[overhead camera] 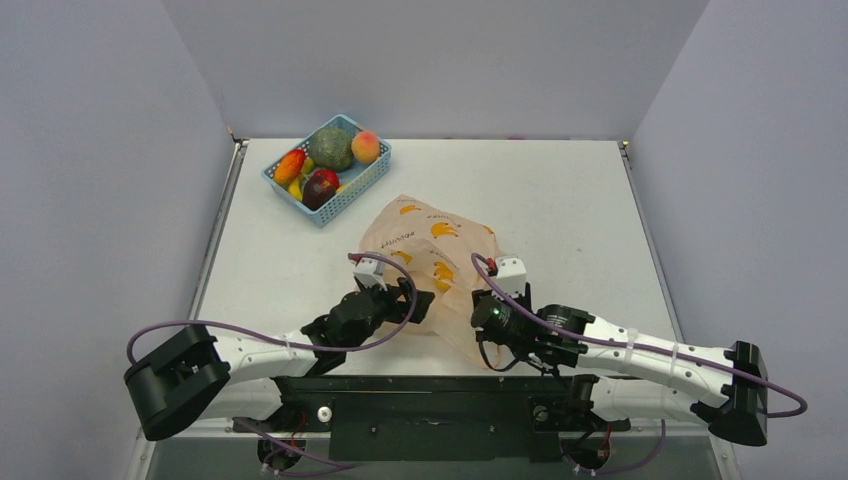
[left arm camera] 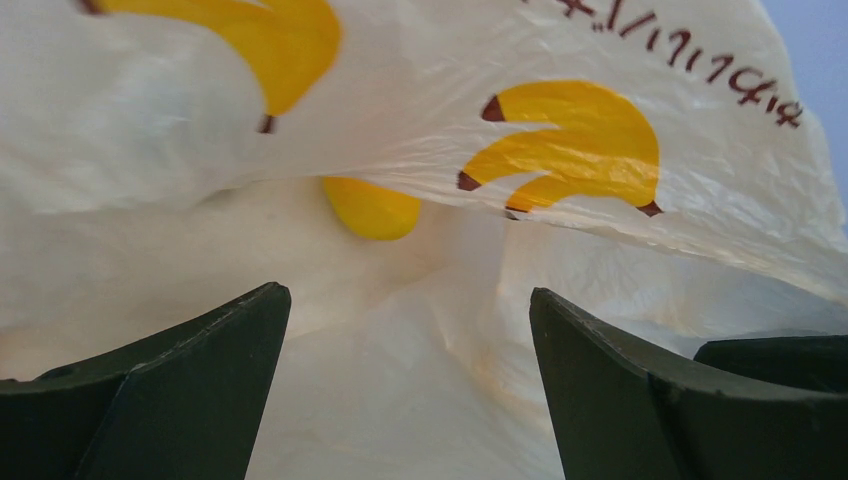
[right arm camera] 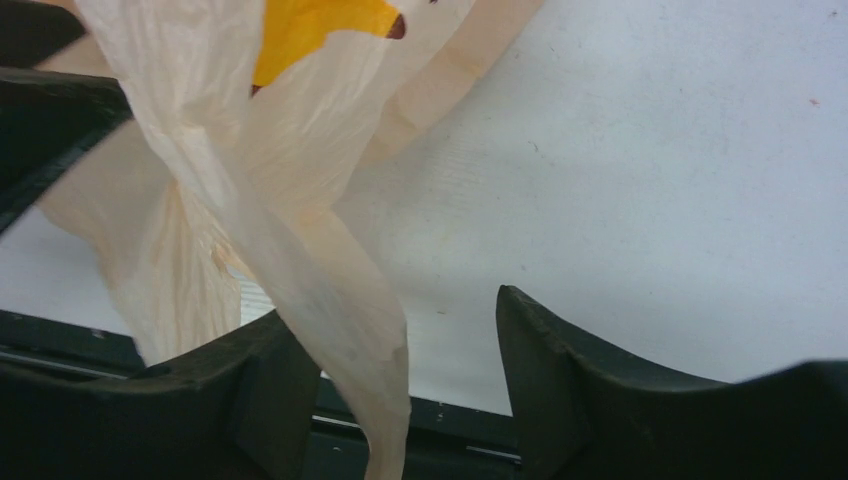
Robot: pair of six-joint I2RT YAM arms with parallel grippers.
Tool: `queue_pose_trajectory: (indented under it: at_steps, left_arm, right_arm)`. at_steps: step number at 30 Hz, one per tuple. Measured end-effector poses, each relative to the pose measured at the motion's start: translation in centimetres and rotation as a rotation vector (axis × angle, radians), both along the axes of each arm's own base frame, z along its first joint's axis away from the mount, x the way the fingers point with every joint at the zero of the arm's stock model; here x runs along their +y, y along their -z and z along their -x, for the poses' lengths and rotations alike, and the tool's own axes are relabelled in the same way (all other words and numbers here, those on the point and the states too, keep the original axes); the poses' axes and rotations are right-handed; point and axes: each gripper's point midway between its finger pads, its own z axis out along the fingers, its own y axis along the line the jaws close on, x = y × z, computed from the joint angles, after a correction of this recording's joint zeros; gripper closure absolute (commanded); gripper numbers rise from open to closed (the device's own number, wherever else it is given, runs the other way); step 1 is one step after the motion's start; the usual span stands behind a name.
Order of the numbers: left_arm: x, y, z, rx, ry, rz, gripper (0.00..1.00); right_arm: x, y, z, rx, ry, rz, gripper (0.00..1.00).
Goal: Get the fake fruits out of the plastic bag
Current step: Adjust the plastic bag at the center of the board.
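Observation:
The plastic bag [overhead camera: 430, 250] lies crumpled mid-table, pale orange with yellow banana prints. My left gripper [overhead camera: 424, 300] is open at its near left side; the left wrist view shows the wide-apart fingers [left arm camera: 200, 380] facing folds of the bag [left arm camera: 420, 200], with nothing between them. My right gripper [overhead camera: 488, 340] is open at the bag's near right end. A loose strip of the bag [right arm camera: 330, 290] hangs between its jaws, against the left finger [right arm camera: 250, 390]. Fake fruits lie in the blue basket [overhead camera: 352, 192]: orange-red [overhead camera: 290, 165], peach-pink [overhead camera: 366, 147], dark maroon [overhead camera: 320, 187]. A yellow fruit shows in the bag.
A big rough green ball [overhead camera: 331, 148] also sits in the basket at the back left. The table's near edge with its dark rail [right arm camera: 470, 415] runs just under my right gripper. Grey walls enclose the table on three sides.

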Motion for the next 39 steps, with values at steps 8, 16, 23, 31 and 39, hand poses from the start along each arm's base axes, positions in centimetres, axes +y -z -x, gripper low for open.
queue_pose_trajectory:
  at_steps: [8, 16, 23, 31, 39]
  left_arm:
    - [-2.4, 0.2, 0.3, -0.006, 0.061, -0.019, 0.12]
    - [-2.7, 2.2, 0.3, 0.018, 0.077, -0.055, 0.14]
    - [-3.9, 2.5, 0.9, 0.050, 0.119, -0.004, 0.14]
    - [-5.1, 0.7, 1.6, 0.060, 0.161, 0.109, 0.14]
    - [-3.8, 1.2, 1.6, 0.078, 0.153, 0.118, 0.14]
  right_arm:
    - [2.1, -2.0, -1.9, -0.056, -0.026, -0.082, 0.33]
    - [5.4, -2.6, -2.0, -0.055, -0.073, -0.240, 0.31]
    - [3.5, -1.8, -3.9, -0.111, 0.137, -0.221, 0.32]
    - [2.7, 0.2, -3.7, -0.137, 0.162, -0.106, 0.75]
    - [2.0, -0.5, -3.4, -0.173, 0.064, -0.043, 1.00]
